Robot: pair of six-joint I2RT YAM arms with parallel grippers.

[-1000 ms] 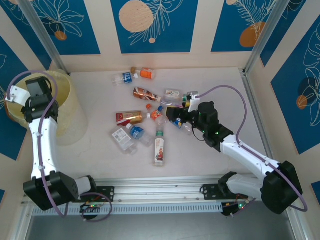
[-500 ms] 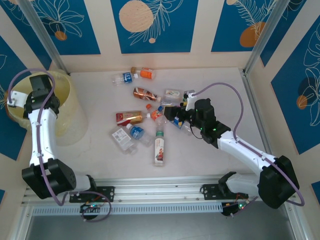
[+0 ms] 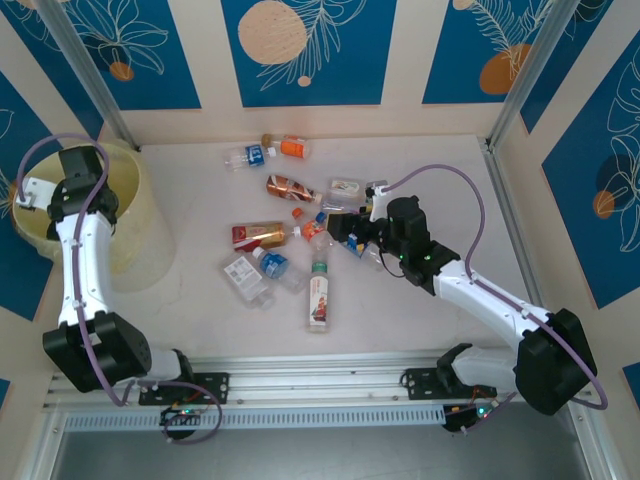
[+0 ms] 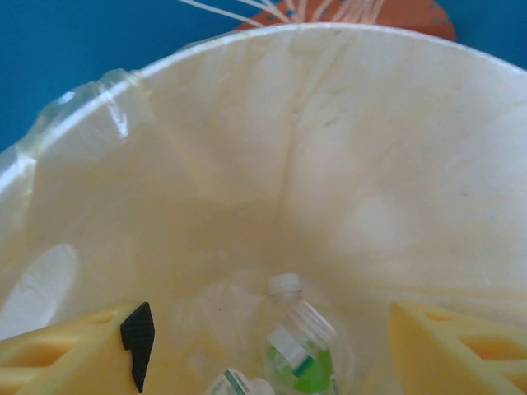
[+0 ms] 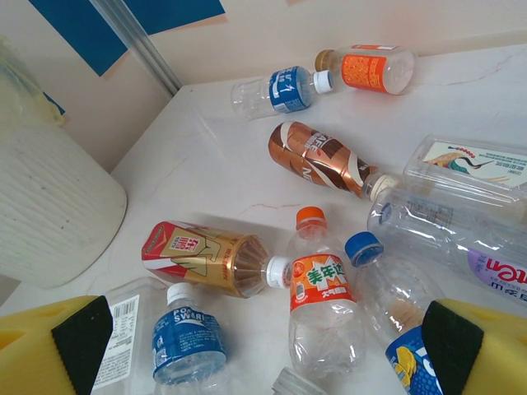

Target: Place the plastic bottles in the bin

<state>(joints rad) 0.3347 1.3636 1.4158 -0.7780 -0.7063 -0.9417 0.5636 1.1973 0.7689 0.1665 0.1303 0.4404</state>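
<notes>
Left gripper (image 4: 268,337) is hanging wide over the table's (image 3: 200,310) far-left corner bin (image 4: 329,33); right gripper (image 5: 263,337) is gaping above plastic bottles (image 5: 321,284).

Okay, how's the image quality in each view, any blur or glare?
Top external: sharp, evenly lit, only faint shadows on the table. Left wrist: soft focus, the green-labelled bottle hazy inside the bin. Right wrist: crisp, small glints on the orange-capped bottle.
</notes>
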